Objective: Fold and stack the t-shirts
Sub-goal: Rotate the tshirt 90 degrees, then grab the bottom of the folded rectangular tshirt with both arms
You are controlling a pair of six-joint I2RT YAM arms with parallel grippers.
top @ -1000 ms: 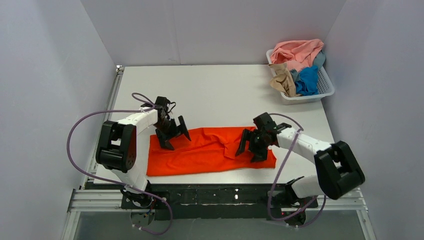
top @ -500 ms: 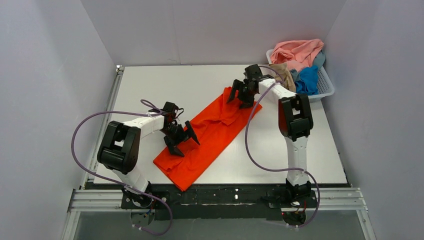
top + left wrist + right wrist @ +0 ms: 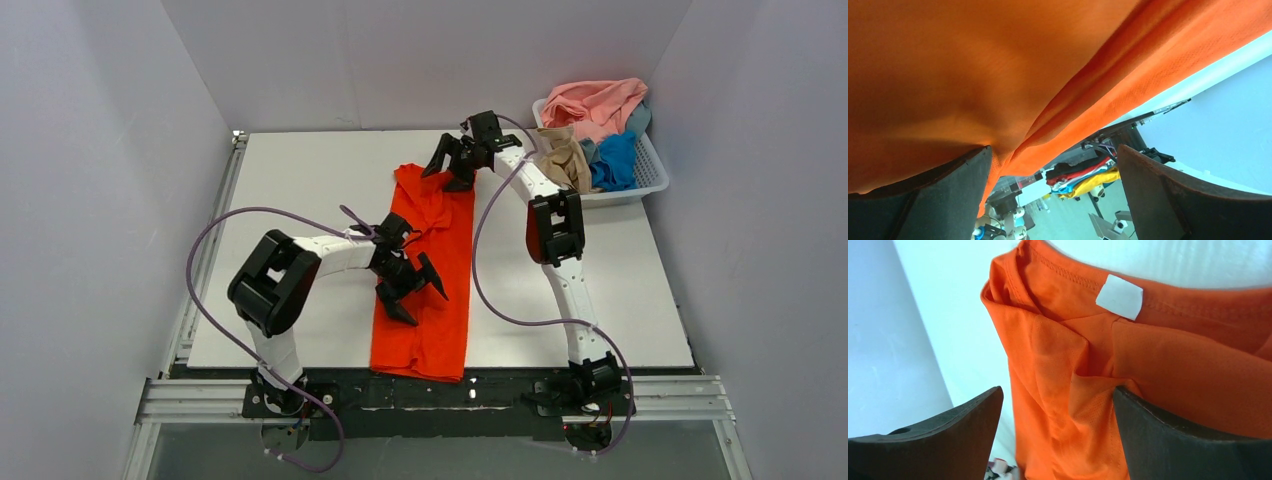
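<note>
The bright orange-red t-shirt (image 3: 450,240) lies as a long folded strip from the table's far middle to the front edge, its near end reaching over the edge. My left gripper (image 3: 412,300) is open over the strip's middle; in the left wrist view (image 3: 1053,155) the cloth (image 3: 998,65) touches the left finger only. My right gripper (image 3: 447,178) is open at the collar end. In the right wrist view (image 3: 1058,392) the shirt (image 3: 1173,370), with its white tag (image 3: 1118,296), lies between the spread jaws, unpinched. The salmon pink (image 3: 595,103), tan-beige (image 3: 565,160) and blue (image 3: 615,160) shirts lie crumpled in the basket.
The white slatted basket (image 3: 640,188) stands at the table's far right corner, close to the right arm's reach. Grey walls enclose the table on three sides. The metal rail with the arm bases runs along the front edge.
The orange-red shirt has swung from lying across the table, through a diagonal, to lying lengthwise front to back. The right gripper moved far back and left; the left gripper moved right towards the centre.
</note>
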